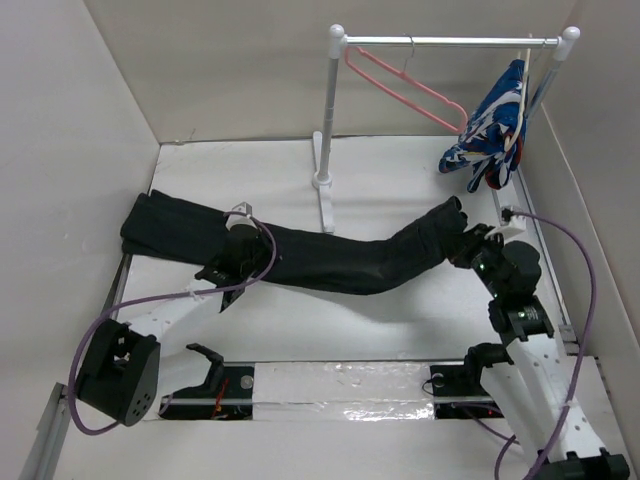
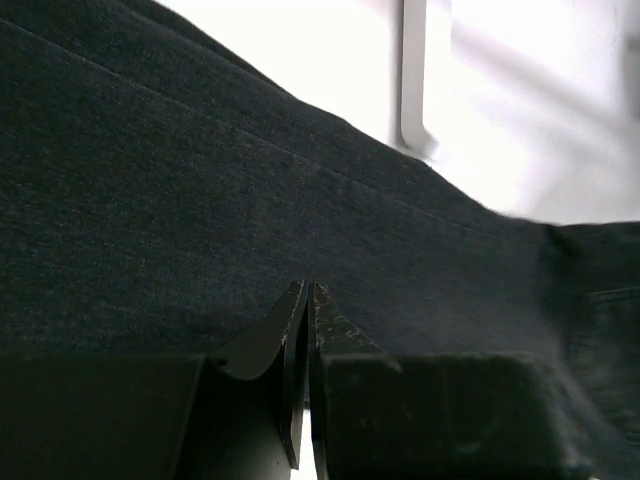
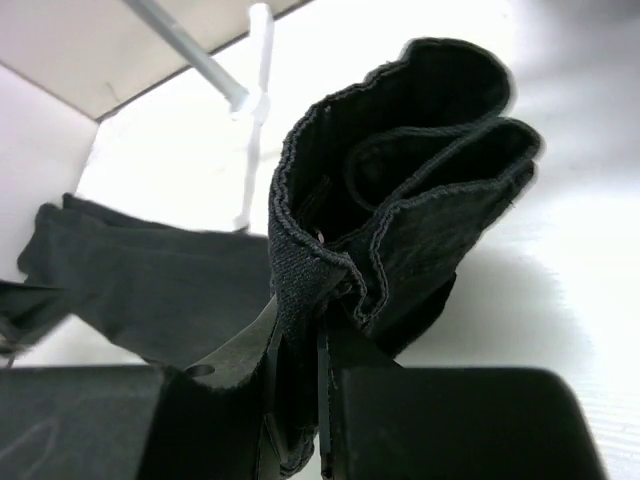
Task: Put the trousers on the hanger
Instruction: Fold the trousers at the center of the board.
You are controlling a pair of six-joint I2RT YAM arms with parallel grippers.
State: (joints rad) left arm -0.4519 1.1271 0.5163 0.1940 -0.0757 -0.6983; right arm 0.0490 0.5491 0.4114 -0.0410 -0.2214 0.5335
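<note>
The black trousers lie stretched across the table from far left to right. They fill the left wrist view. My left gripper sits at their near edge, left of the middle. Its jaws are pressed together with the cloth at the tips. My right gripper is shut on the folded right end of the trousers, with the hem bunched between the fingers. The pink hanger hangs by its hook from the rail, far behind both grippers.
A white rack stands at the back with a metal rail and a left post just behind the trousers. A blue, white and red patterned garment hangs at the rail's right end. White walls close in the table.
</note>
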